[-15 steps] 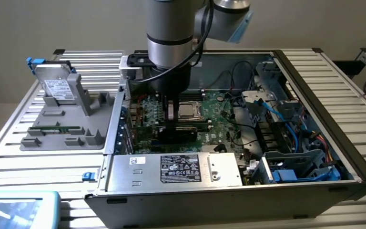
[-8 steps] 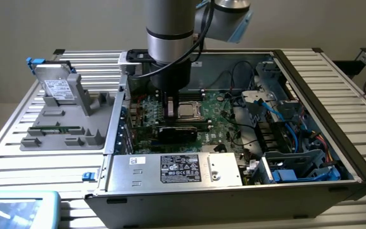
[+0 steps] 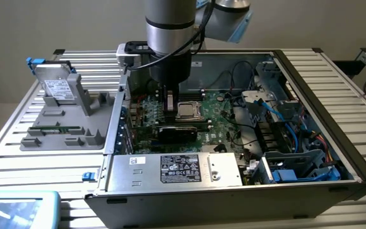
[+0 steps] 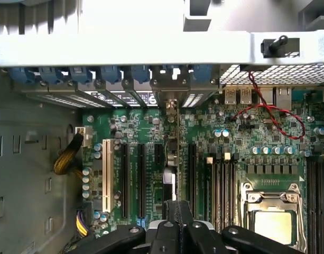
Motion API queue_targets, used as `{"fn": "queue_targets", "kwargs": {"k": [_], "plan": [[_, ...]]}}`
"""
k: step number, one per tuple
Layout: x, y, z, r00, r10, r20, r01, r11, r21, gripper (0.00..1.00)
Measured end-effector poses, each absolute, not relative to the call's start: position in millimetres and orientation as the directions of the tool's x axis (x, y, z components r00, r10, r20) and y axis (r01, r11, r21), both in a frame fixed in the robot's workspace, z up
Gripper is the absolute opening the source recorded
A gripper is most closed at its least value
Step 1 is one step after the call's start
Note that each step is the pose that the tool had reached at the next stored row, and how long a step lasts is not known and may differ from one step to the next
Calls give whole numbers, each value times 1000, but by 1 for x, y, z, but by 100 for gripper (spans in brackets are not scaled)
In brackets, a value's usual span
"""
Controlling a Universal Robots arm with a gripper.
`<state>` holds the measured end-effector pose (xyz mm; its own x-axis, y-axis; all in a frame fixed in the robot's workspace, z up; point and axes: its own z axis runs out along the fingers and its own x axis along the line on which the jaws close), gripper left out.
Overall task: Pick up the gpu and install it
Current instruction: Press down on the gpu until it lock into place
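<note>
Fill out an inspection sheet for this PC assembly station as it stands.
Surface: slatted metal table carrying an open computer case.
Job's things: gpu seen edge-on, upright over the motherboard slots.
Clutter: hard drive on a grey parts tray; memory stick lying there.
Gripper: gripper shut on nothing, inside the case.
Cables: blue cables, red wire, yellow bundle.
Surroundings: plain wall.

Matt green circuit-board motherboard (image 4: pixel 204 143); dull grey sheet-metal computer case (image 3: pixel 310 95); shiny bare-metal CPU lid (image 4: pixel 275 225); matt black plastic gripper (image 4: pixel 177 222); ribbed aluminium table (image 3: pixel 17 157).
</note>
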<state>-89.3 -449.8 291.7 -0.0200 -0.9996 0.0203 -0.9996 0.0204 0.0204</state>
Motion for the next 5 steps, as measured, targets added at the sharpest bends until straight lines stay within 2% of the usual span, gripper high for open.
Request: {"fn": "queue_targets", "kwargs": {"k": [5], "plan": [[-89, -450, 292, -20, -1000, 20, -1000, 20, 20, 12]]}}
